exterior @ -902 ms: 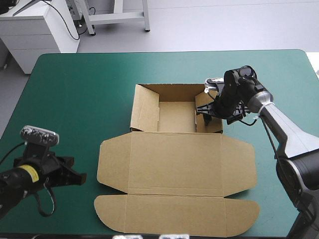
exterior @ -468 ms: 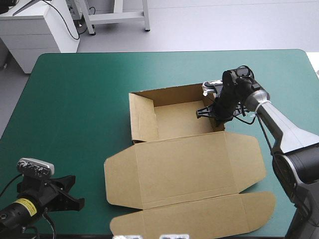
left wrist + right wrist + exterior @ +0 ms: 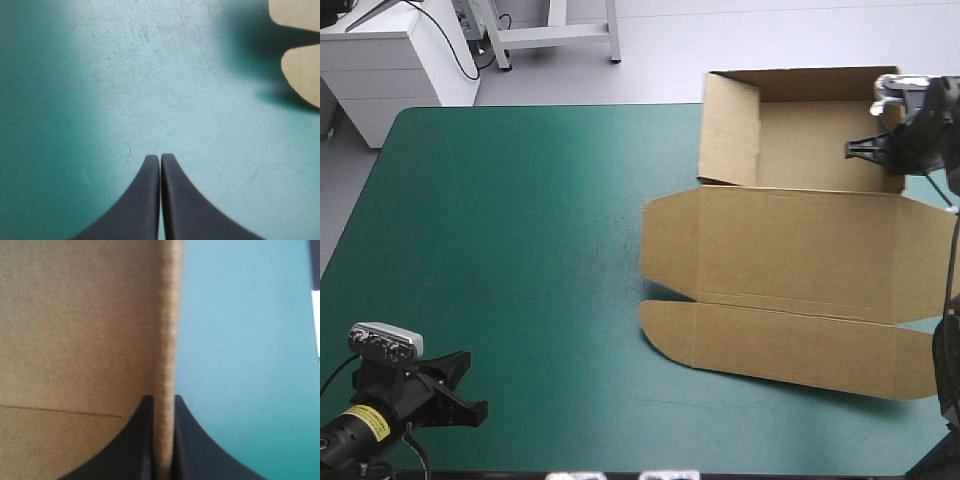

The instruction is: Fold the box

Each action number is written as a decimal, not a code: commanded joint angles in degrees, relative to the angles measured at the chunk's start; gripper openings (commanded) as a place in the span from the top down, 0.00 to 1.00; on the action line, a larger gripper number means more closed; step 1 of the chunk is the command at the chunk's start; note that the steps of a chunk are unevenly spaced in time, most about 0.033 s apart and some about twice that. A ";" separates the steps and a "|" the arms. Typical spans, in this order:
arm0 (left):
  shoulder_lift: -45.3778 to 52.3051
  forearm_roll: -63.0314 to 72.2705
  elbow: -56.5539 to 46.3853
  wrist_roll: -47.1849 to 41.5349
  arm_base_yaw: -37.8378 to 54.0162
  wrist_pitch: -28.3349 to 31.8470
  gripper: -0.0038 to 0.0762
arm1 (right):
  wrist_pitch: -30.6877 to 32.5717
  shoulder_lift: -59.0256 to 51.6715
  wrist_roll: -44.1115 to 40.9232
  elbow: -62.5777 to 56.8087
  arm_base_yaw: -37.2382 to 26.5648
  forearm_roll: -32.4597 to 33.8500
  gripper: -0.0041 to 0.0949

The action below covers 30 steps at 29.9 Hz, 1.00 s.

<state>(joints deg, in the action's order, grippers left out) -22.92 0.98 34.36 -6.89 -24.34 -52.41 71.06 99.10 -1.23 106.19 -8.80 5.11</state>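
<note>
The brown box (image 3: 800, 250) sits at the table's far right, its tray part reaching past the far edge. Its side walls and back wall stand raised, and the lid with its front flap (image 3: 790, 340) lies spread toward the front. My right gripper (image 3: 862, 150) is shut on the tray's right wall; in the right wrist view the wall's edge (image 3: 167, 340) runs up between the right gripper's (image 3: 164, 401) black fingers. My left gripper (image 3: 472, 408) is shut on nothing, low over the front left corner. In the left wrist view the left gripper (image 3: 160, 158) points over bare cover, the rounded lid corners (image 3: 302, 75) far ahead.
A wide stretch of teal-green cover (image 3: 520, 250) lies between my left gripper and the box. The lid's right end reaches the table's right edge (image 3: 952, 300).
My right gripper shut on the tray's right wall and carried the box from the table's middle toward the far right corner. The left arm drew back toward the front left corner, then stayed.
</note>
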 commanded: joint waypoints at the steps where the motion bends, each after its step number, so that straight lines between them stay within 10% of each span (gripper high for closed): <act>1: -0.42 1.47 1.40 -0.41 -0.19 3.96 0.96 | -3.34 -2.74 0.55 1.95 -6.21 2.09 0.98; 21: -0.42 2.14 1.40 -0.30 -0.19 4.73 0.96 | -9.72 12.45 -4.27 1.83 -20.42 -0.93 0.95; 30: -0.52 2.14 1.40 -0.30 -0.19 4.73 0.96 | -7.40 14.15 0.35 2.72 -20.42 -3.50 0.46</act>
<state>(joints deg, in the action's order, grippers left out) -22.92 2.86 34.19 -6.89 -24.34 -51.30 63.77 116.71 -1.86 106.31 -28.84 1.28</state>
